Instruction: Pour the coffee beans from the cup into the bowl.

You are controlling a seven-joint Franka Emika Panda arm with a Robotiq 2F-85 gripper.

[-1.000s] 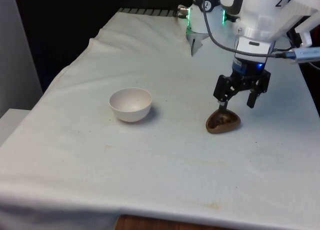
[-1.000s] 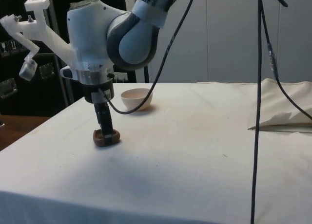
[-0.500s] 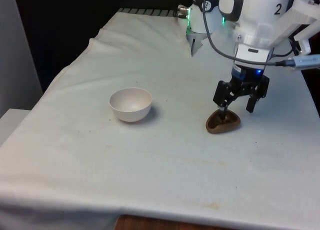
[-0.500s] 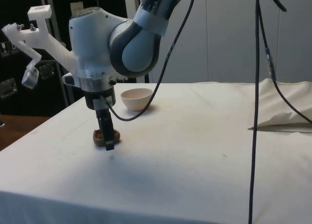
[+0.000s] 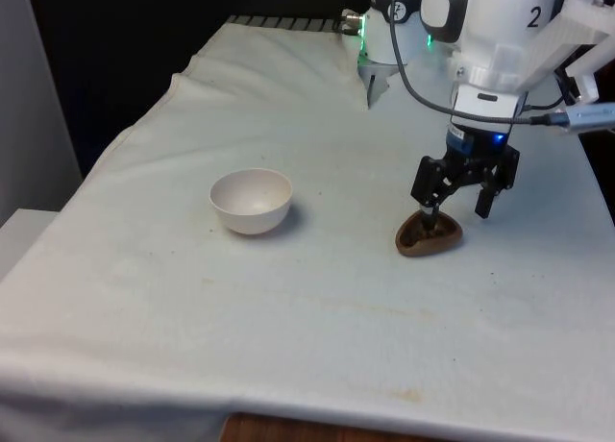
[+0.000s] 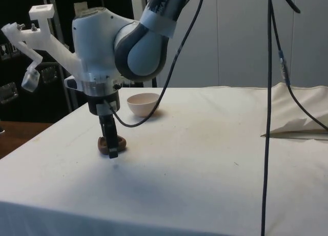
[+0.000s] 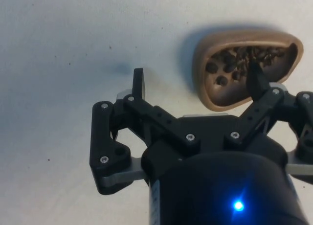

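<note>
Lying open across the white-clothed counter, nothing between the two vessels. Sitting well off toward the front view's left, a white bowl, upright, mouth up, also showing in the side view beyond the arm. Bunching up at the far end near the robot's base, a fold of cloth. Hanging down in the side view, a dark cable, well apart from the work.

Resting on the counter toward the front view's right, a small brown cup, low and shallow, sitting upright with its mouth facing up. Showing a rounded-triangle outline in the wrist view, wider at one end and narrowing at the other, long axis lying flat along the cloth. Holding dark coffee beans heaped inside, none lying on the cloth.

Straddling the cup's wall, the black gripper, pointing straight down, also low at the cup in the side view. Spreading wide apart, the fingers, gripping nothing. Dipping one fingertip at the cup's rim above the beans, contact impossible to confirm; standing the other fingertip over bare cloth beside the cup, outside its wall.
</note>
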